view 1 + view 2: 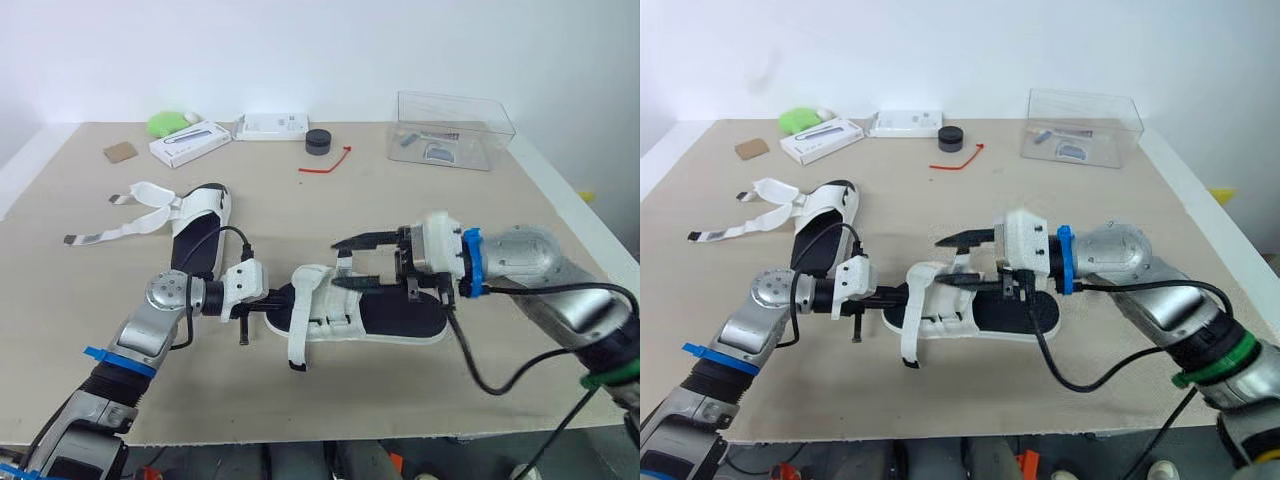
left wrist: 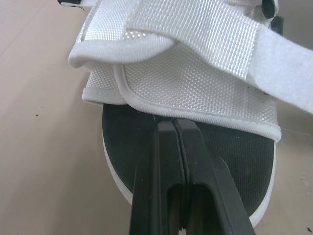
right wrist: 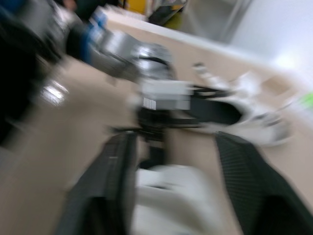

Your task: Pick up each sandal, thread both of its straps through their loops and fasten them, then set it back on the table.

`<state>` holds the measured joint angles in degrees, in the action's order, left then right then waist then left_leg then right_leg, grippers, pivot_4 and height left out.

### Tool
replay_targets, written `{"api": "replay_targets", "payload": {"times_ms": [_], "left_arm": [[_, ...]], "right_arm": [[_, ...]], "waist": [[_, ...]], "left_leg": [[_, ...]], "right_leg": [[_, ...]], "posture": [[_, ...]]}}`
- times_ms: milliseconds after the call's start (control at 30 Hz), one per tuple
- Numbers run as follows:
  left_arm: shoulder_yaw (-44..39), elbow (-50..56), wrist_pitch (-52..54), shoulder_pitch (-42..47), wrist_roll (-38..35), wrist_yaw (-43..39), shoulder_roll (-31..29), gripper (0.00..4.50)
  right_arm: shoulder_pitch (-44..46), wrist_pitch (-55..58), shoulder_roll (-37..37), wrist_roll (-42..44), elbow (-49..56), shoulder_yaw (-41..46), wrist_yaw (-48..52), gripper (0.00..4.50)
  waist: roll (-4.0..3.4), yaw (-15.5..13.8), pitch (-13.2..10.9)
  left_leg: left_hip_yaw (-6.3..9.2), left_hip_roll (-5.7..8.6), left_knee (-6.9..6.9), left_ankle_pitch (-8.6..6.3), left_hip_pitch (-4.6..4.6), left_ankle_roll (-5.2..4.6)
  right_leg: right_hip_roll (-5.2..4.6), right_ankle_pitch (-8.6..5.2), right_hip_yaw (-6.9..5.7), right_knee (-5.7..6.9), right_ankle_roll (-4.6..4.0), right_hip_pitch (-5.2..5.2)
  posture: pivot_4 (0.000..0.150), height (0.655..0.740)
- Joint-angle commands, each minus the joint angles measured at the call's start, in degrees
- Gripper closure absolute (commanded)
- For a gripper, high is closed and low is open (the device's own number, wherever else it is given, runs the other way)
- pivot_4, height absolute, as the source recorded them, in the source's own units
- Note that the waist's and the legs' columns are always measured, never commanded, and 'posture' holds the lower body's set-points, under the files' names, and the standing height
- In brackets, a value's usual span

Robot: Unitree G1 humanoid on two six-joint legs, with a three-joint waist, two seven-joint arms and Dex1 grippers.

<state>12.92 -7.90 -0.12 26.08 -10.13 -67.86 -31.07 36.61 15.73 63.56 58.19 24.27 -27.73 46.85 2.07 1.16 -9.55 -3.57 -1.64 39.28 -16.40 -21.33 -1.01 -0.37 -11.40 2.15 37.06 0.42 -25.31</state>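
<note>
- Sandals, two. The near sandal [image 1: 395, 318] lies flat on the counter [image 1: 480, 230] between my arms. The far sandal [image 1: 200, 225] lies well apart, toward my left, with two loose straps [image 1: 100, 236] splayed on the counter; I judge it not yet begun.
- Left end effector [image 1: 272, 297]: fingers pressed together, tips on the black insole at the hem of the white upper. I read this as pinning the near sandal against sliding. Whether the hem itself is pinched I cannot tell.
- Right end effector [image 1: 362, 262]: fingers spread apart over the upper from the opposite end, placed, I judge, to take a strap end.
- Webbing strap [image 2: 186, 29]: one seen crossing the near sandal's upper.
- Clear box [image 1: 455, 130], one, at the counter's far edge, uninvolved.
</note>
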Motion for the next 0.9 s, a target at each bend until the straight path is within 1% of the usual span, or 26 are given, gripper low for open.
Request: {"api": "replay_targets", "payload": {"times_ms": [33, 67, 133, 167, 200, 233, 300, 367, 600, 900], "left_arm": [[0.4, 0.2, 0.1, -0.5, 0.3, -0.5, -0.3, 4.5], [0.4, 0.2, 0.1, -0.5, 0.3, -0.5, -0.4, 4.5], [0.4, 0.2, 0.0, -0.5, 0.3, -0.8, -0.5, 4.5], [0.4, 0.1, 0.0, -0.6, 0.3, -1.0, -0.6, 4.5], [0.4, 0.0, 0.0, -0.5, 0.3, -1.1, -0.7, 4.5], [0.4, 0.0, 0.0, -0.5, 0.3, -1.2, -0.8, 4.5], [0.3, -0.2, 0.2, -0.2, 0.2, -1.1, -0.6, 4.5], [0.2, -0.2, 0.5, 0.1, 0.0, -1.1, -0.5, 4.5], [-0.1, -0.2, 0.5, 0.1, -0.2, -1.2, -0.4, 4.5], [0.1, 0.5, 1.0, -0.6, -0.4, -1.3, -0.4, 4.5]], "right_arm": [[-2.3, 15.4, 1.8, 14.3, 6.3, 4.3, -3.2, 0.19], [-2.6, 18.3, 1.7, 16.9, 6.6, 5.2, -3.9, 0.07], [-3.1, 23.4, 1.3, 19.5, 7.0, 6.8, -4.5, 0.07], [-2.9, 28.4, 2.0, 22.7, 6.2, 6.5, -5.5, 0.07], [-3.0, 31.6, 1.4, 22.9, 5.7, 6.0, -5.6, 0.07], [-2.6, 35.8, 0.1, 25.2, 4.3, 5.2, -7.6, 0.07], [-1.5, 39.3, -5.1, 23.4, 1.9, 4.3, -11.1, 0.07], [-0.4, 43.0, -8.7, 21.9, 0.4, 4.2, -12.8, 0.07], [1.6, 52.5, -16.7, 18.8, -1.5, 5.2, -16.1, 0.07], [2.3, 58.2, -24.9, 12.8, -2.6, 7.2, -21.2, 0.07]], "waist": [[0.02, 0.0, 0.0], [0.02, 0.0, 0.0], [0.02, 0.0, 0.0], [0.02, 0.0, 0.0], [0.04, 0.0, 0.0], [0.06, 0.0, 0.0], [0.18, 0.2, 0.1], [0.17, 0.1, 0.1], [0.18, 0.1, 0.1], [0.18, 0.1, 0.1]], "left_leg": [[0.03, 0.0, 0.0, 0.0, 0.0, 0.0], [0.03, 0.0, 0.0, 0.0, 0.0, 0.0], [-0.01, 0.01, 0.01, 0.0, -0.04, 0.0], [0.01, 0.01, 0.03, 0.0, -0.07, 0.0], [0.02, 0.01, 0.04, 0.0, -0.07, 0.0], [0.02, 0.01, 0.04, 0.0, -0.07, 0.0], [0.02, 0.01, 0.04, -0.01, -0.08, -0.01], [0.03, -0.01, 0.04, -0.01, -0.1, -0.01], [0.1, 0.02, 0.05, -0.03, -0.21, -0.05], [0.14, 0.02, 0.06, -0.06, -0.24, -0.09]], "right_leg": [[0.0, -0.02, -0.01, 0.0, 0.01, 0.01], [0.01, -0.02, -0.02, 0.0, 0.01, 0.01], [0.01, -0.01, 0.02, 0.0, 0.06, -0.02], [0.02, -0.03, 0.01, -0.01, 0.12, -0.02], [0.02, -0.04, 0.01, -0.02, 0.16, -0.02], [0.02, -0.04, 0.01, -0.03, 0.17, -0.02], [0.04, -0.05, 0.03, -0.04, 0.18, -0.02], [0.09, -0.04, 0.05, -0.03, 0.18, -0.04], [0.1, -0.07, 0.05, -0.05, 0.26, -0.08], [0.11, -0.08, 0.02, -0.06, 0.26, -0.08]], "posture": [[0.15, 0.74], [0.15, 0.74], [0.15, 0.74], [0.15, 0.74], [0.15, 0.74], [0.15, 0.74], [0.15, 0.74], [0.15, 0.74], [0.15, 0.74], [0.15, 0.74]]}}
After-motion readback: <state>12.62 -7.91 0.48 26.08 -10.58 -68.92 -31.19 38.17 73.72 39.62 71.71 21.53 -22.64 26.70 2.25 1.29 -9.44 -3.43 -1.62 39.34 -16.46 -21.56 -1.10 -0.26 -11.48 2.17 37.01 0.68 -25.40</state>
